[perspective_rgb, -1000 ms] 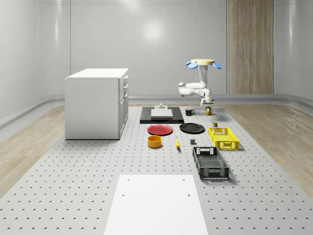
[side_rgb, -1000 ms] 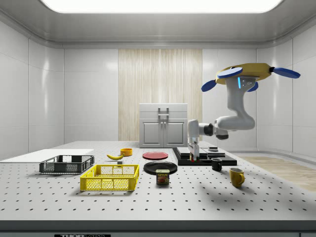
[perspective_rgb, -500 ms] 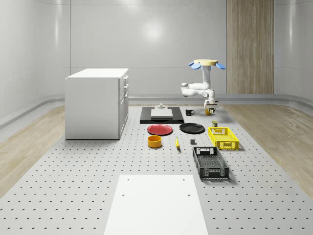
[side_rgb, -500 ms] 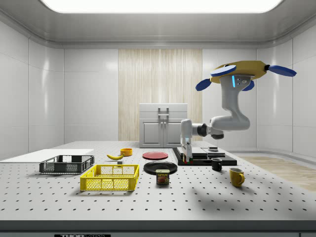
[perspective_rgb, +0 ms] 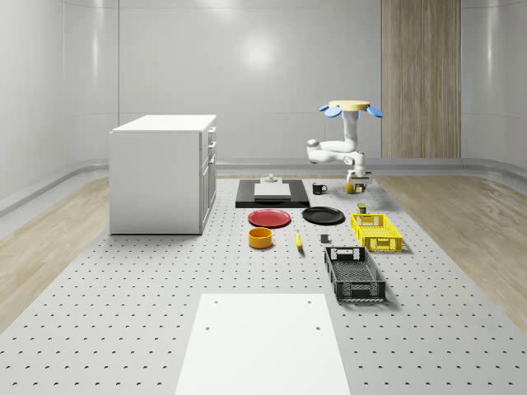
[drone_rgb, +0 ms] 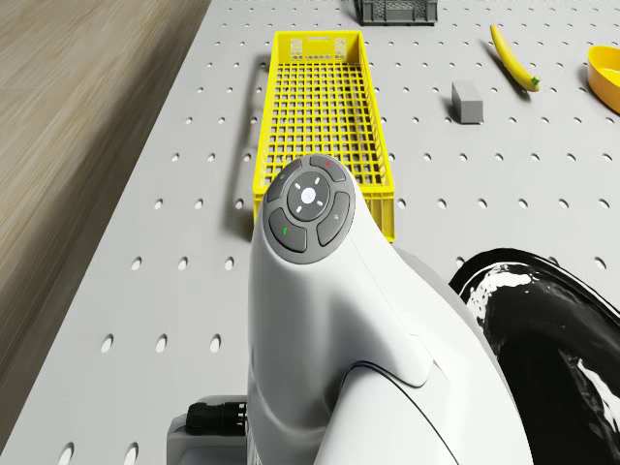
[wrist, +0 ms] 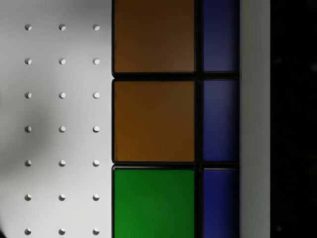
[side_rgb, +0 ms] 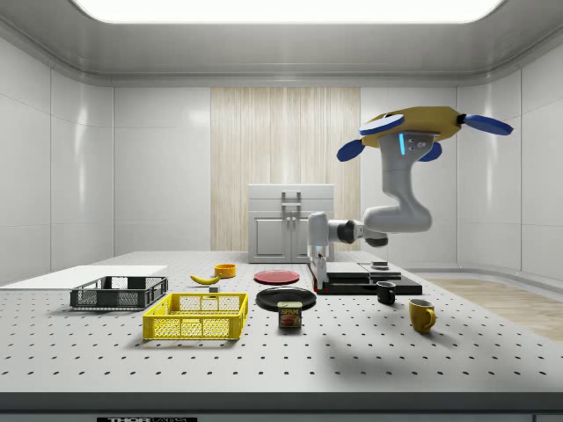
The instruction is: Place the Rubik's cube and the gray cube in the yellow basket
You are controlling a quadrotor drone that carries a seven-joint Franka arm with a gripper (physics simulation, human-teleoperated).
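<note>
Two orange tiles, one green and a blue column of the Rubik's cube (wrist: 153,121) sit right up against the lens in the wrist view, with the perforated table (wrist: 59,114) well below. From that I judge the gripper (side_rgb: 318,280) to be pinching the cube and carrying it clear of the surface. In the whole-scene view the drone (perspective_rgb: 350,107) hovers over the far part of the table. Its arm is folded down so that the gripper hangs beyond the far end of the yellow basket (perspective_rgb: 376,233), which lies nearer the camera with its long axis running near to far. The gray cube (perspective_rgb: 325,239) rests on the table just to the basket's left in that view, apart from it and not yet in. In the side view the gripper hangs low beside the black plate (side_rgb: 285,298), and the basket is well apart towards the side view's left, past the plate and a small can (side_rgb: 290,315). In the drone view the basket stretches straight ahead, lengthwise away from the wrist, its near short wall closest to the arm (drone_rgb: 329,320). The coming carry therefore seems to call for travel along that axis until the cube is over the mesh floor, and only then a release.
</note>
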